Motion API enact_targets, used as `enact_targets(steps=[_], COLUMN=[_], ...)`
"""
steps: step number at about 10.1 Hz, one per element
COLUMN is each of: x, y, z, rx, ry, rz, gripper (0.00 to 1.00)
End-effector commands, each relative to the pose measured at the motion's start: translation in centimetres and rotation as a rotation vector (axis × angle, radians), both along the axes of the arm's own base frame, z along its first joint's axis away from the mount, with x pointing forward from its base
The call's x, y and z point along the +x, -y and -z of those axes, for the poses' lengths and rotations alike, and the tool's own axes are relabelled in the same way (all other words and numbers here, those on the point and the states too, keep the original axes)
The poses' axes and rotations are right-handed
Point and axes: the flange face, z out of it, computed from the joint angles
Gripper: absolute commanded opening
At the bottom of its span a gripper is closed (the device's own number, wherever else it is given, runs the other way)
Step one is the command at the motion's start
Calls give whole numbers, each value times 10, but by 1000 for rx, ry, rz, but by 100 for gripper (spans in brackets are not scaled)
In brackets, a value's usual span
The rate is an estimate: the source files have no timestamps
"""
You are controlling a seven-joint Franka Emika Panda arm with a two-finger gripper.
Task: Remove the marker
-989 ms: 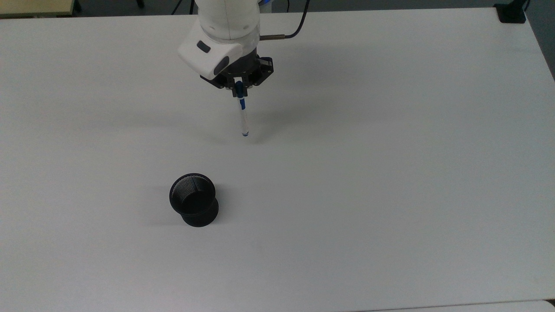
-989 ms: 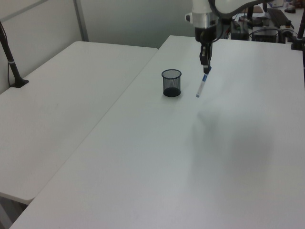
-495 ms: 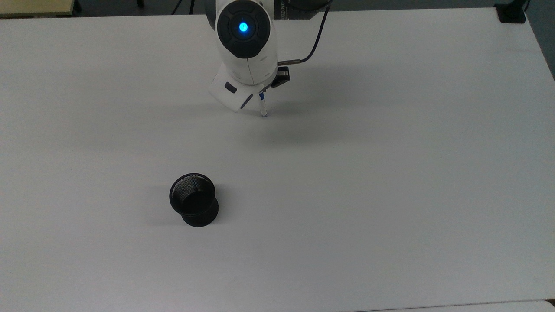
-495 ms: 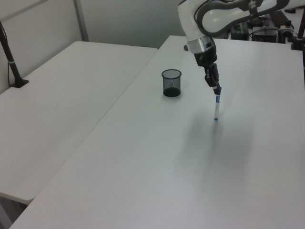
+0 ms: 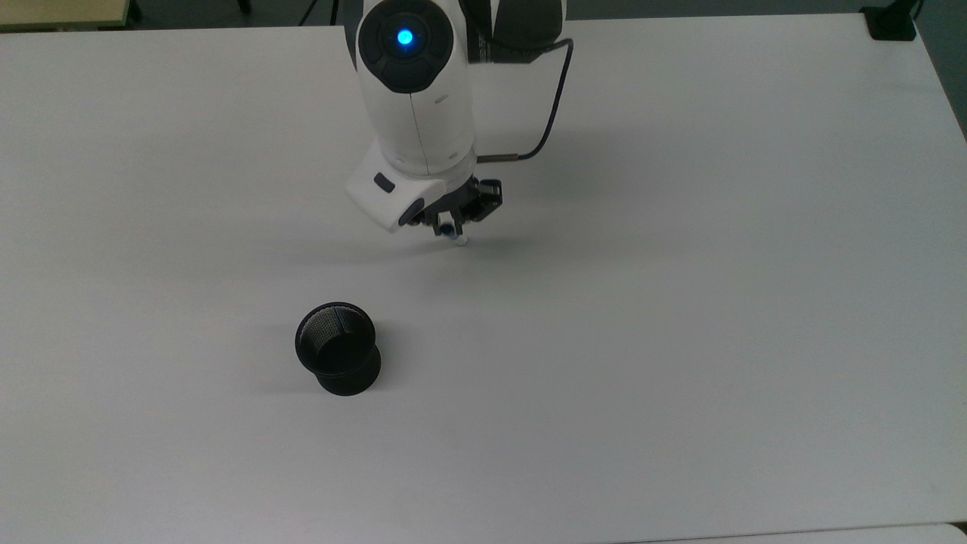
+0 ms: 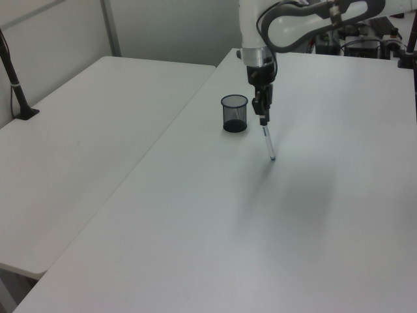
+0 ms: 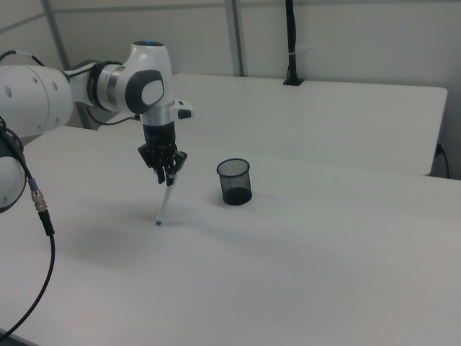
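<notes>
White table (image 5: 680, 302) carries a black mesh cup (image 5: 337, 358), upright and empty. Gripper (image 6: 262, 118) hangs near the cup, on the left view's right of it, fingers (image 7: 168, 173) letting go of the marker (image 6: 268, 141) at its top end. Marker is out of the cup, hanging tilted below the fingers, lower tip (image 7: 158, 222) at or just above the table; contact unclear. Marker and cup are apart. Arm's cable (image 5: 550, 113) loops behind the wrist.
</notes>
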Motion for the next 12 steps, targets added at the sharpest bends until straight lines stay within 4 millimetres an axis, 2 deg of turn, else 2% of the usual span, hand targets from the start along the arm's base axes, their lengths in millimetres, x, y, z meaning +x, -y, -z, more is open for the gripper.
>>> enact_targets(steps=[1,3,4,5,6,8,9,10,11,12], x=[14,15,12,3,-15,-61,-83,-97,-105,-104], y=[1,2,4,7,6,10,6,9,10,13], z=[7,1,-18,-51,-82,-139,-159,-169,-171,-168], rx=[-29,-39,-75,-119,-122,-141,-142,-122,-114,-115], ry=[81,95,125,162,182,106,82,83,79,72], rz=[13,38,39,41,57,104,118,150,154,160], gripper=[68,100,100,100,100,100,100,100,100,100])
